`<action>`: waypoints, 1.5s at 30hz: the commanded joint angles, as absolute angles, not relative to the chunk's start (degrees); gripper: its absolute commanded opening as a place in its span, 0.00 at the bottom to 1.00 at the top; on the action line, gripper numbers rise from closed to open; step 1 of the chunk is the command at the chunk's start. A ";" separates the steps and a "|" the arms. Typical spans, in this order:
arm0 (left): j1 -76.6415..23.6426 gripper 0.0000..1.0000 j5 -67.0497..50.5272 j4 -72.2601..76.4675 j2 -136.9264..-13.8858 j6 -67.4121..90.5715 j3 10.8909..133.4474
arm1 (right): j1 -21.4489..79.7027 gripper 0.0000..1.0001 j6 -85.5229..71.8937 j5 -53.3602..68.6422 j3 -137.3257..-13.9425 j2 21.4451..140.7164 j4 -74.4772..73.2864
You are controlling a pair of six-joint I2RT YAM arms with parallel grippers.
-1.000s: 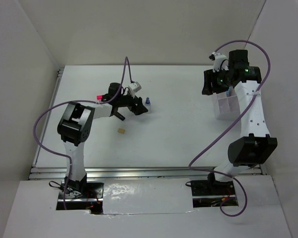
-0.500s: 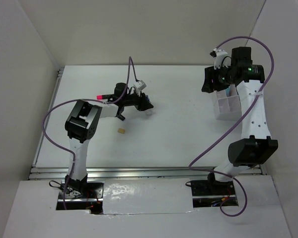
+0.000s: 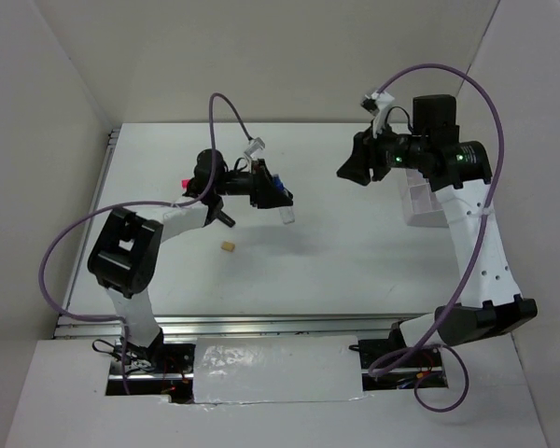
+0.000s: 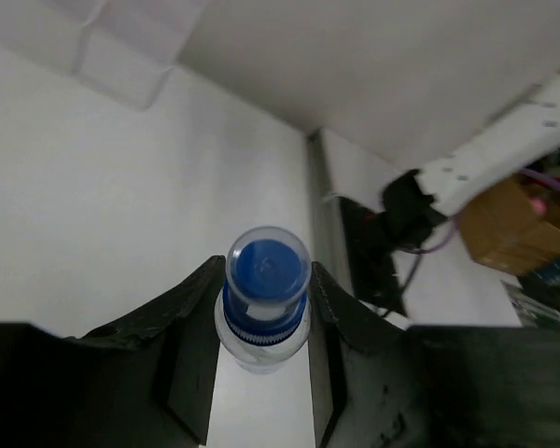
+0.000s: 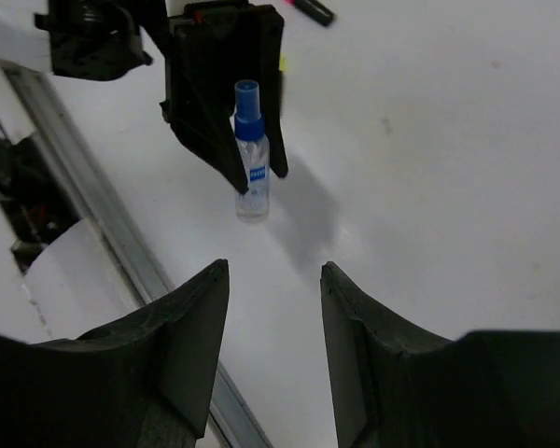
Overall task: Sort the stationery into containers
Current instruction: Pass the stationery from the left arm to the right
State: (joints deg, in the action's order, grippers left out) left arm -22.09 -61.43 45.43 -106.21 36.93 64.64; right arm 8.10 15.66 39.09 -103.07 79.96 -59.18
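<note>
Near table centre in the top view, left gripper (image 3: 276,194) is clamped on the tiny blue-capped bottle (image 3: 283,203). Bottle tilted, cap toward 11 o'clock, clear base toward 5 o'clock. The base is clear of the table (image 3: 336,252).

Left wrist view: looking down on the bottle's blue cap under a clear cover, both black fingers (image 4: 194,341) pressed against the bottle's sides just below the cap.

Right wrist view: same bottle upright between the left gripper's fingers, with its shadow on the table at 3 o'clock of it.

Right gripper (image 3: 348,169) hangs at about 2 o'clock of the bottle, well apart from it. Its fingers (image 5: 189,329) are half open with nothing between them.

Clear organiser tray (image 3: 422,203) sits at the table's 3 o'clock side, under the right arm; contents not readable. It also shows at 11 o'clock in the left wrist view.

Tan eraser block (image 3: 229,246) lies on the table at 8 o'clock of the bottle, apart from it.

Pink highlighter (image 3: 185,178) is at 9 o'clock of the left gripper, mostly hidden by the arm. Its black end shows at 12 o'clock in the right wrist view.
</note>
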 commanded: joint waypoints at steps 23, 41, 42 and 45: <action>-30.67 0.01 -75.68 87.20 -98.09 73.48 62.23 | 20.83 0.47 -6.13 55.81 -95.81 83.05 -48.09; -30.94 0.01 -75.94 76.29 -94.22 63.81 60.38 | 24.70 0.45 -5.54 54.40 -98.53 86.57 -46.93; -30.94 0.01 -75.94 76.20 -94.13 63.81 60.29 | 24.70 0.45 -5.36 54.58 -98.44 86.40 -47.02; -30.85 0.00 -76.20 75.06 -94.30 63.11 60.21 | 24.17 0.46 -4.66 54.76 -98.78 85.52 -46.93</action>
State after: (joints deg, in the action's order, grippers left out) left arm -30.63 -76.58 73.10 -96.20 66.00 60.47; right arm 23.81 -5.89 53.01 -96.01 86.80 -49.39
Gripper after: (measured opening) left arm 0.474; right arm 0.454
